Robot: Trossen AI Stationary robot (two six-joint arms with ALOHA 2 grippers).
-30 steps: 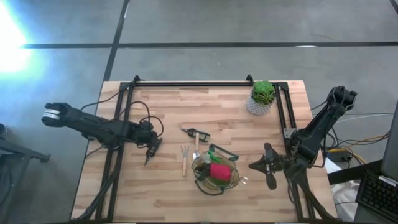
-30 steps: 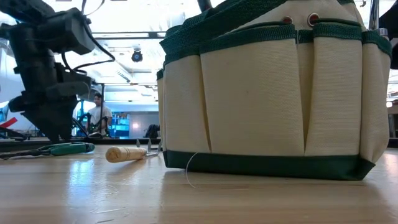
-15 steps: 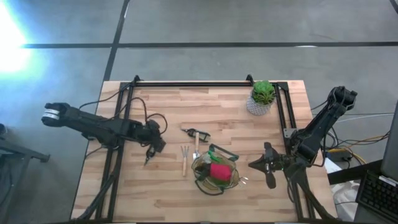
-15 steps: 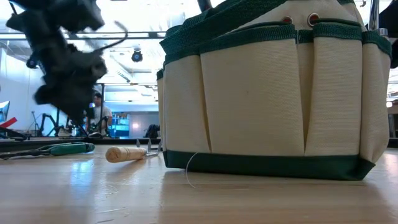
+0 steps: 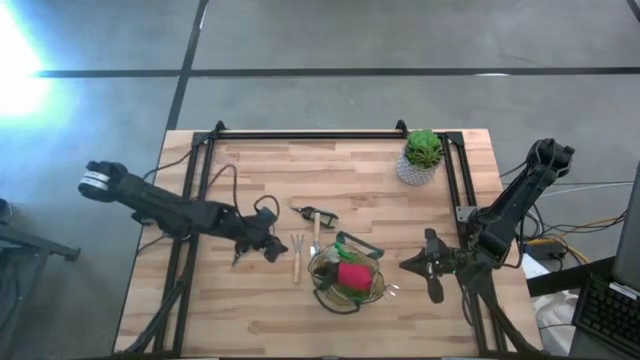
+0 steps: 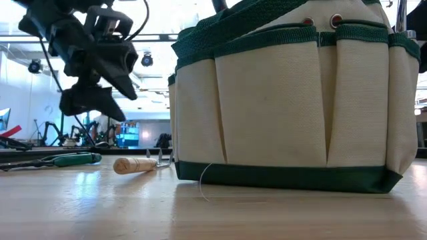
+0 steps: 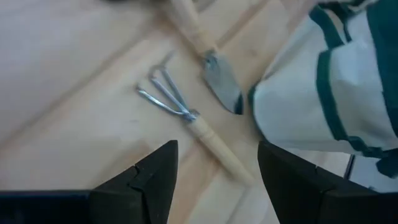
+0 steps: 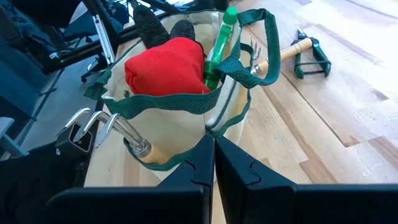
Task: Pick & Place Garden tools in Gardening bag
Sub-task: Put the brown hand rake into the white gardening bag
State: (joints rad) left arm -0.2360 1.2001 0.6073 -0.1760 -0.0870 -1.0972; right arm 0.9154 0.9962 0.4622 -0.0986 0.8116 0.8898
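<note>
The gardening bag (image 5: 346, 277) stands near the table's front middle, cream with green trim. It holds a red glove (image 8: 165, 65) and a green spray bottle (image 8: 221, 41), and a metal-tined tool (image 8: 107, 126) sticks in an outer pocket. A wooden-handled rake (image 7: 185, 114), a trowel (image 7: 219, 79) and green-handled pruners (image 5: 316, 213) lie on the table left of and behind the bag. My left gripper (image 5: 272, 248) hangs open above the table just left of the rake, slanting down toward it. My right gripper (image 5: 405, 265) is shut, right of the bag.
A green plant in a whitish pot (image 5: 421, 158) stands at the far right corner. A black metal frame (image 5: 310, 133) runs along the far edge and down both sides. Bare wood (image 5: 250, 310) lies in front of the left gripper and the tools.
My left gripper has moved toward the table's right, toward the rake, and risen a little. It has tipped from pointing steeply down to slanting forward. Its fingers stay open. The tools and the bag have not moved.
</note>
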